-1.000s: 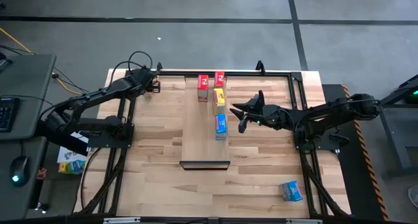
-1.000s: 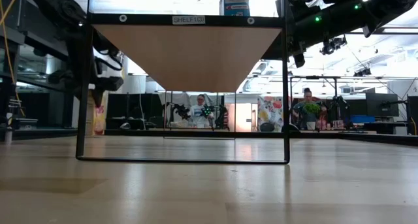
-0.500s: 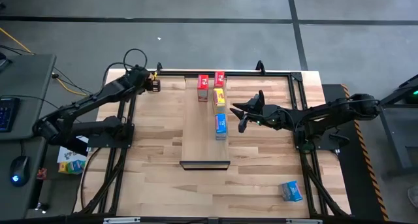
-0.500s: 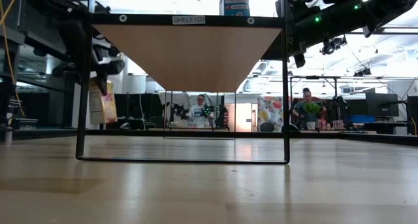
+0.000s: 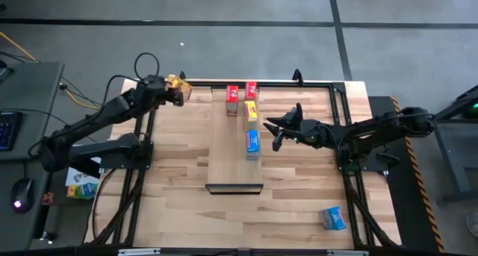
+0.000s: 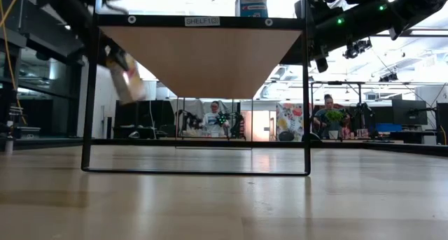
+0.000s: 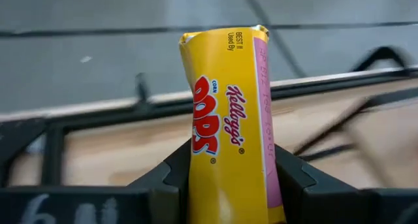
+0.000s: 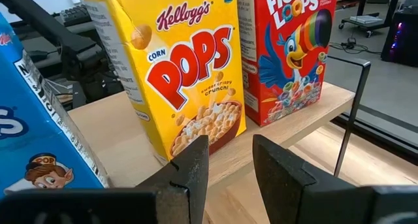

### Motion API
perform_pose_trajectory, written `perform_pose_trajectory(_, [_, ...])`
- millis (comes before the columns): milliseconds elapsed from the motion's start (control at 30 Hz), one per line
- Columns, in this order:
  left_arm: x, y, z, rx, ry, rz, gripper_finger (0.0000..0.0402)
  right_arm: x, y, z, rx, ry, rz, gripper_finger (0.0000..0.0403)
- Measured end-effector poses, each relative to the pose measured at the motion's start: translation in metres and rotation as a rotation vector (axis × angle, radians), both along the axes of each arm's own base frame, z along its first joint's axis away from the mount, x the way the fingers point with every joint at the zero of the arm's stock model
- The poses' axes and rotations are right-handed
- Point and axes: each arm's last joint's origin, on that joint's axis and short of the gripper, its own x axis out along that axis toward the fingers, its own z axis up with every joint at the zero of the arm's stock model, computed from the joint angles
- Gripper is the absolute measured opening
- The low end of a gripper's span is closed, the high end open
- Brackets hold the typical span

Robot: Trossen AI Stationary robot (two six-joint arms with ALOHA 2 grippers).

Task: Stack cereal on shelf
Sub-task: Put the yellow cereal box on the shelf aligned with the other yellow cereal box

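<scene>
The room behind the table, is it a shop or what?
Probably a robotics lab or workshop, not a shop. Two dark robot arms work at a wooden table, people sit at cluttered desks behind it, and the floor is bare grey concrete.

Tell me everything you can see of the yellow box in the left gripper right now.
The yellow Corn Pops box is a small cardboard carton with red lettering and a pink side panel. The left gripper is shut on its lower part, one dark finger on each side, so it hangs clear of the tabletop near the table's far left corner, well left of the shelf. It is tilted in the low view, and its top edge looks slightly crumpled.
</scene>
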Motion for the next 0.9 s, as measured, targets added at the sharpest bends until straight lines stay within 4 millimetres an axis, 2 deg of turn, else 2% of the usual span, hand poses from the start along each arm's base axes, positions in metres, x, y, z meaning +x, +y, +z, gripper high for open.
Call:
perform_pose_trajectory(200, [0.005, -0.021, 0.046, 0.065, -0.073, -0.207, 0.0117, 0.000, 0.000, 0.000, 0.011, -0.002, -0.002, 0.0113])
perform_pose_trajectory(433, [0.002, -0.057, 0.092, 0.039, -0.091, -0.465, 0.0117, 0.000, 0.000, -0.001, 0.007, 0.006, -0.001, 0.0113])
perform_pose_trajectory(567, [0.006, -0.082, 0.105, -0.008, -0.154, -0.693, 0.0117, 0.000, 0.000, -0.001, 0.011, 0.007, -0.001, 0.0113])
perform_pose_trajectory(700, [0.010, -0.107, 0.109, -0.028, -0.191, -0.887, 0.0117, 0.000, 0.000, -0.001, 0.003, 0.012, 0.000, 0.0113])
perform_pose_trajectory(900, [0.035, -0.142, 0.111, 0.089, -0.186, -1.096, 0.0117, 0.000, 0.000, -0.001, 0.006, 0.009, -0.004, 0.0113])
